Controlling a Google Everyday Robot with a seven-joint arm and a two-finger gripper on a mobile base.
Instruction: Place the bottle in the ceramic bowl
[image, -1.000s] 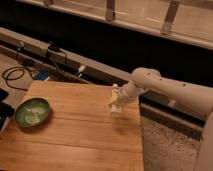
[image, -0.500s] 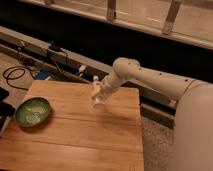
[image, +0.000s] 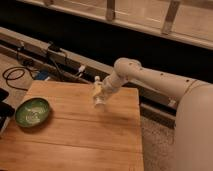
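Moved: since a second ago the gripper (image: 100, 93) has been carried left from the right edge of the table to the upper middle of the frame; over the last half second hardly any shift is seen.
Gripper: one; held above the far part of the table, closed around the bottle.
Bottle: one (image: 99, 102); small and white, gripped roughly upright in the fingers and lifted off the wood, well apart from the bowl.
Ceramic bowl: one (image: 32, 111); green with pale mottling inside, set on the left end of the table at the left of the frame, with nothing seen in it.
Table: one (image: 85, 137); wooden planks, filling the lower left of the frame.
Arm: one (image: 150, 80); white, reaching in from the right, its base cut off by the right edge.
Cables: several dark ones (image: 15, 75) are seen on the floor at the upper left; the exact number cannot be counted.
Writing: no label or print can be read on the bottle.
Hard to make out: the bottle's outline merges with the pale fingers; a dark object (image: 4, 109) at the left edge is cut off and cannot be identified.
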